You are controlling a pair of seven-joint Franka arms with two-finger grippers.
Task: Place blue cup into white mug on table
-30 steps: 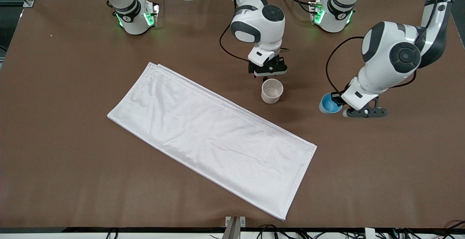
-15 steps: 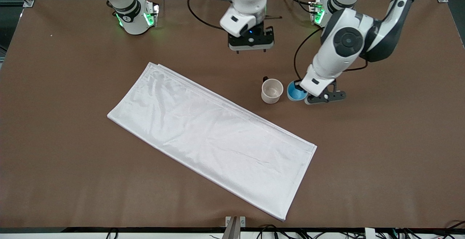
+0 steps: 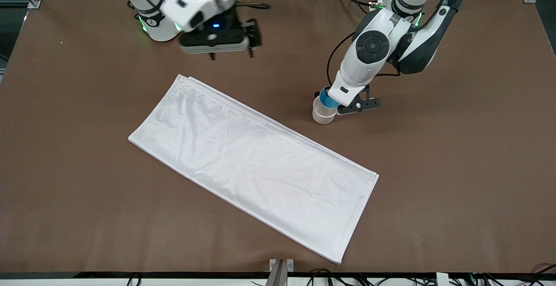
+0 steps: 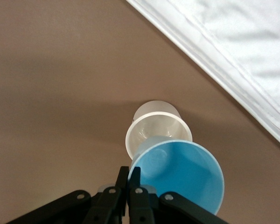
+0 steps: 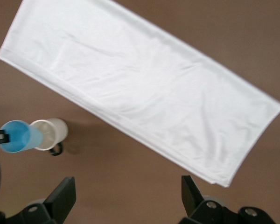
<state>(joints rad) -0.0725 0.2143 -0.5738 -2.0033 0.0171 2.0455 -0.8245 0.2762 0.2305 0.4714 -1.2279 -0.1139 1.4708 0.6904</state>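
The white mug (image 3: pixel 322 115) stands upright on the brown table (image 3: pixel 456 181), just off the cloth's long edge. My left gripper (image 3: pixel 338 110) is shut on the rim of the blue cup (image 3: pixel 325 100), pinching its wall between the fingers (image 4: pixel 125 175). The cup hangs tilted right over the mug's mouth, and its lower end overlaps the mug's rim. In the left wrist view the blue cup (image 4: pixel 182 173) covers part of the white mug (image 4: pixel 155 127). My right gripper (image 3: pixel 231 54) is open, holds nothing and is raised over the table near its own base.
A long white cloth (image 3: pixel 256 164) lies slantwise across the middle of the table, nearer to the front camera than the mug. The right wrist view shows the cloth (image 5: pixel 144 88), the blue cup (image 5: pixel 15 135) and the white mug (image 5: pixel 50 133) from high above.
My left arm has carried the blue cup from a short way beside the mug to just above the mug. My right gripper has left the mug, rising toward its base.
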